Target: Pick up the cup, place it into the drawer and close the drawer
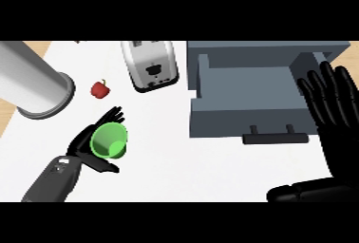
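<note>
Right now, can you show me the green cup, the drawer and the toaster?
green cup (107,138): head view, on its inside.
drawer (245,89): head view, on its bare floor.
toaster (148,60): head view, on its silver body.

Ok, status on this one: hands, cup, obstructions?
Left robot hand open at green cup. Right robot hand open, resting by open drawer. Toaster left of drawer, off the direct line.

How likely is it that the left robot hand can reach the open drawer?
Probably yes: nothing stands between the left robot hand, open at the green cup, and the drawer; the toaster sits farther back.
</note>
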Motion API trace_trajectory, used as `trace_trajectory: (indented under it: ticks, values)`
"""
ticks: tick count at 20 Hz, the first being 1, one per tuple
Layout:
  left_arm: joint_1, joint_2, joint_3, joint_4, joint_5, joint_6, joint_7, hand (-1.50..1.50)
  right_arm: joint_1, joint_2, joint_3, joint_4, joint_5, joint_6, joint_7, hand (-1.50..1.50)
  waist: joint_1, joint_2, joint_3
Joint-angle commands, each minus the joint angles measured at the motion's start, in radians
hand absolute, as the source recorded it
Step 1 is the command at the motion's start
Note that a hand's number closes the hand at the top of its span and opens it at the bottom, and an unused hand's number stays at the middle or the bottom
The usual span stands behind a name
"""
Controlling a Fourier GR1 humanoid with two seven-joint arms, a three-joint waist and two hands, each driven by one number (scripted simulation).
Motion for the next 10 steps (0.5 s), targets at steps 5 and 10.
trace_trajectory:
  ticks: [5, 10]
  values:
    - [0.025, -0.038, -0.03, -0.004, 0.03, -0.267, -0.131, 1.5, -0.002, 0.004, -0.011, 0.052, 0.007, 0.007, -0.044, -1.5, 0.001, 0.004, -0.001]
    - [0.029, -0.043, -0.03, -0.045, 0.06, -0.267, -0.156, 1.5, 0.006, 0.012, 0.018, -0.001, 0.021, -0.009, -0.001, -1.5, 0.002, 0.0, -0.001]
